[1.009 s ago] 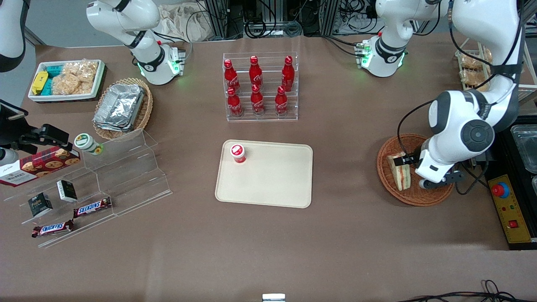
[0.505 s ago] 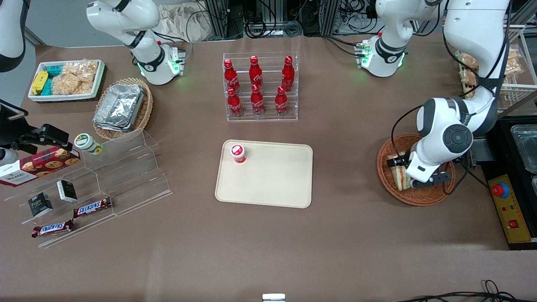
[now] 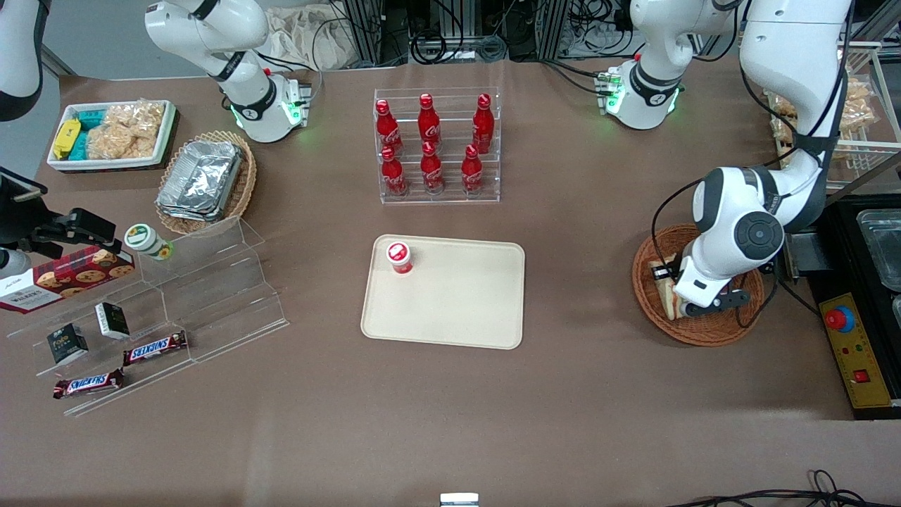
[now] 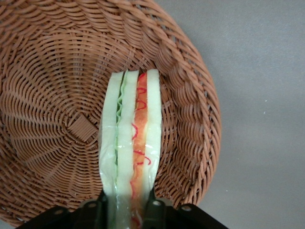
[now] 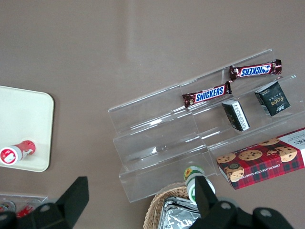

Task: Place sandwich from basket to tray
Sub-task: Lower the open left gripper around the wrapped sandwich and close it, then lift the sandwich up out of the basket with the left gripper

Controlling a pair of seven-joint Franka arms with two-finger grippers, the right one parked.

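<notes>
the sandwich (image 4: pixel 129 143) stands on its crust edge in the basket (image 3: pixel 704 331), a wedge of pale white bread in three slices, wrapped in clear film. one seam between the slices shows a wavy green line of filling, the other a broad orange-red band with red squiggles. its striped edge faces up toward the wrist camera.

the basket (image 4: pixel 43 95) is round and shallow, of reddish-brown woven wicker with a braided rim, and sits on the brown worktop near the working arm's end. the sandwich lies close to the part of the rim that faces the tray (image 3: pixel 450 296).

the gripper (image 4: pixel 125 210) is down in the basket, one dark finger pressed to each outer bread face at one end of the wedge, so the jaws stand narrowed to the sandwich's thickness and grasp it. in the front view the gripper (image 3: pixel 669 282) is largely covered by the arm's white wrist, and only a sliver of the sandwich (image 3: pixel 665 299) shows beside it.

the tray is a flat cream rectangle with rounded corners at the middle of the worktop, well apart from the basket. a small red-capped bottle (image 3: pixel 399 258) stands in its corner nearest the cola rack (image 3: pixel 436 144).
</notes>
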